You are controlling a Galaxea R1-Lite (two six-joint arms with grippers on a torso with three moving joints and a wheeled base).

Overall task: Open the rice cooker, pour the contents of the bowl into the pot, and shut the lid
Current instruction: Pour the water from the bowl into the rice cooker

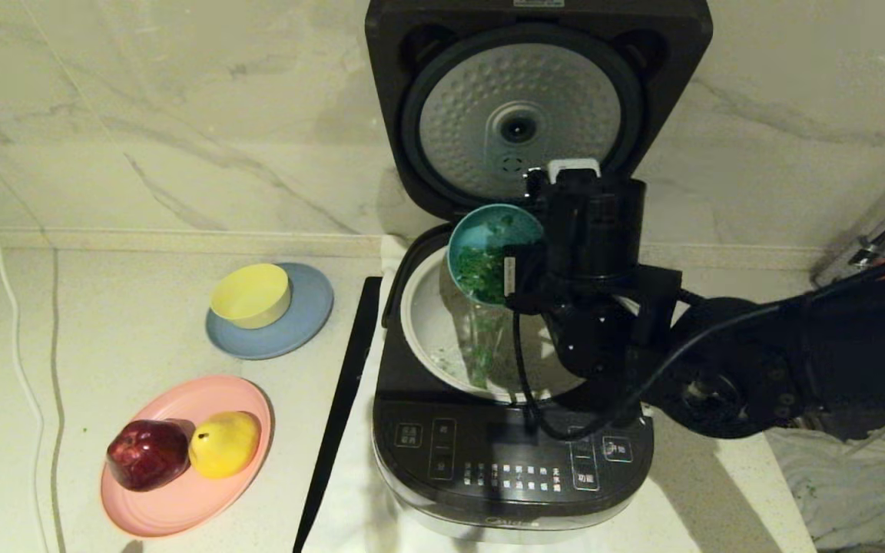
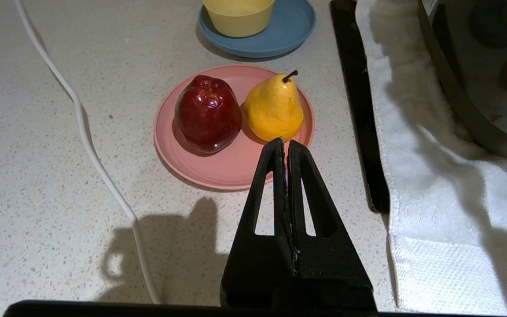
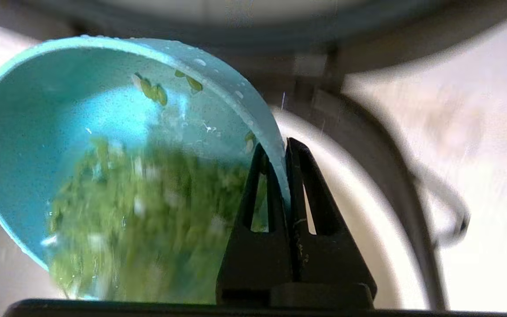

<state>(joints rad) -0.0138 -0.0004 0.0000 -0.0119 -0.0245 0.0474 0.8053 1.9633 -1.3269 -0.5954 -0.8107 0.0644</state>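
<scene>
The dark grey rice cooker stands open, its lid upright with the silver dimpled plate facing me. My right gripper is shut on the rim of the teal bowl, which is tipped on its side above the cream-white pot. Green chopped contents stream out of the bowl into the pot. My left gripper is shut and empty, hovering over the counter near the pink plate.
A pink plate holds a red apple and a yellow pear. A yellow bowl sits on a blue plate. A black strip and a white towel lie beside the cooker; a white cable runs at the left.
</scene>
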